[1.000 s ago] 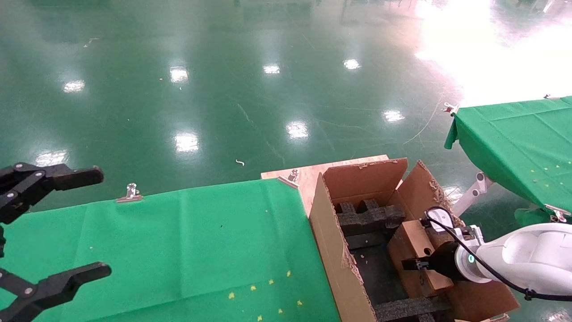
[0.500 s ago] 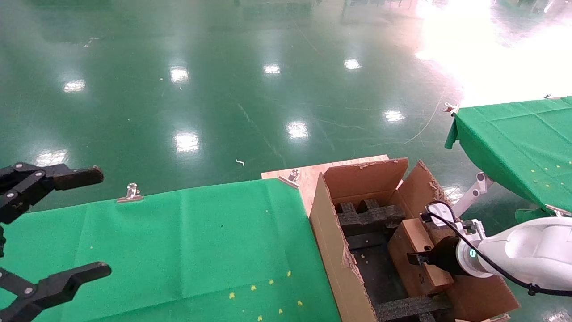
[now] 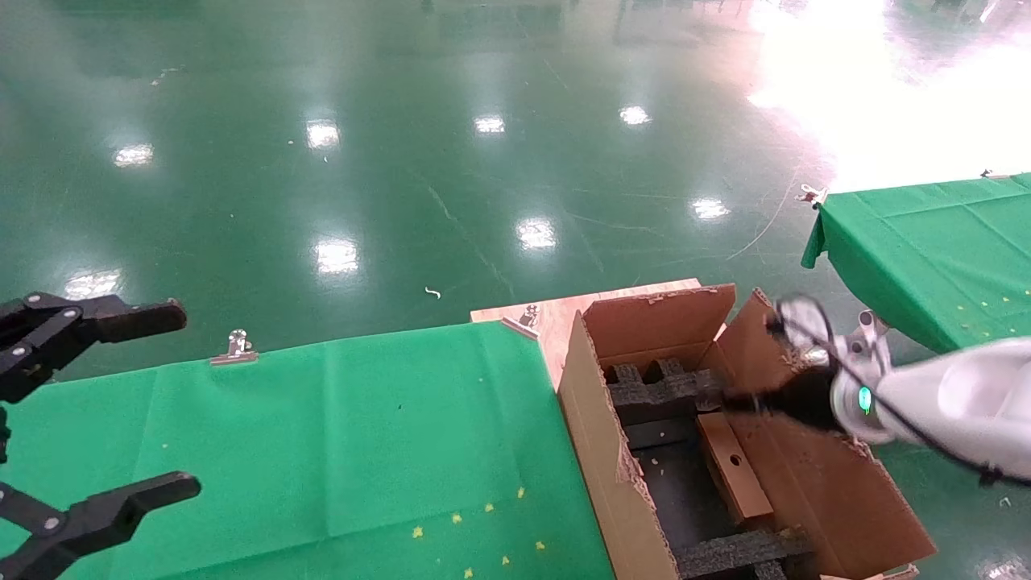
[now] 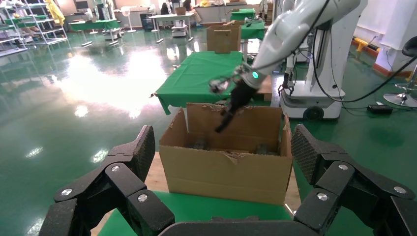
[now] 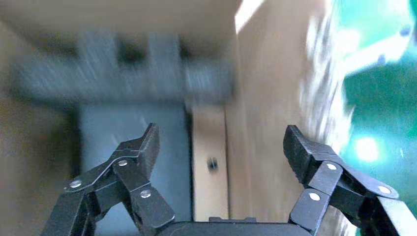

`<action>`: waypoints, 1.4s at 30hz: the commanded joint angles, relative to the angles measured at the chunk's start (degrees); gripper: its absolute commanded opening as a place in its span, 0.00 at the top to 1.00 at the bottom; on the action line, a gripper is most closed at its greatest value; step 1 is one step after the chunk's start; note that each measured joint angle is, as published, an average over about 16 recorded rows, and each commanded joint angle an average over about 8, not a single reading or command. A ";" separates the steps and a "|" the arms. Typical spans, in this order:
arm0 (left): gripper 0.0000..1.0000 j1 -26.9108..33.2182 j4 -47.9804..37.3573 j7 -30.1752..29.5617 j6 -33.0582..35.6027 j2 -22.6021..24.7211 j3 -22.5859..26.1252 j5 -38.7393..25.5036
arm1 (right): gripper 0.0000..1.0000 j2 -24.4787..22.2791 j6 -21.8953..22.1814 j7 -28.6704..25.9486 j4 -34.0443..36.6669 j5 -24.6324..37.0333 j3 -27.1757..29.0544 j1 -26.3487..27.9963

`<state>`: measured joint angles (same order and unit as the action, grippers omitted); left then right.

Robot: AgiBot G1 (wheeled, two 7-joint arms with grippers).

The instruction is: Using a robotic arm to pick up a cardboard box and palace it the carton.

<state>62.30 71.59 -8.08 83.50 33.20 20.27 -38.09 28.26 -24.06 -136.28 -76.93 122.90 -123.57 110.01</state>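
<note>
The large brown carton (image 3: 596, 451) with torn flaps stands at the right end of the green table. The small cardboard box (image 3: 731, 475), with a round hole, lies inside it against the right wall, between black foam inserts (image 3: 660, 391). My right gripper (image 3: 737, 400), on the white arm (image 3: 958, 403), is open and empty above the carton's far part, clear of the box. The right wrist view shows its open gripper (image 5: 221, 137) over the box (image 5: 209, 172). My left gripper (image 3: 181, 399) is open and parked at the far left. The left wrist view shows the carton (image 4: 226, 172) beyond it.
A green cloth covers the table (image 3: 322, 435), held by a metal clip (image 3: 235, 348) at its far edge. A wooden board (image 3: 556, 322) shows under the carton. A second green table (image 3: 934, 250) stands to the right, across shiny green floor.
My right gripper let go of the cardboard box and rose up and away from it. The box dropped lower inside the carton against the right wall. The left arm has not moved.
</note>
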 commanded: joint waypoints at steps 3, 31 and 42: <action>0.00 0.00 0.00 0.00 0.00 0.00 0.00 0.00 | 0.00 -0.24 2.80 0.98 -0.83 -0.53 1.74 3.15; 0.00 -0.01 -0.02 0.01 -0.01 -0.01 0.01 0.03 | 0.00 2.07 11.60 17.37 -1.23 -19.68 12.35 2.57; 0.00 -0.01 -0.02 0.01 -0.01 -0.01 0.01 0.04 | 0.00 3.02 -3.23 39.26 -0.30 -32.10 31.62 -7.76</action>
<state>62.30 71.57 -8.08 83.49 33.19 20.28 -38.05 31.28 -27.30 -97.01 -77.23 90.80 -91.94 102.25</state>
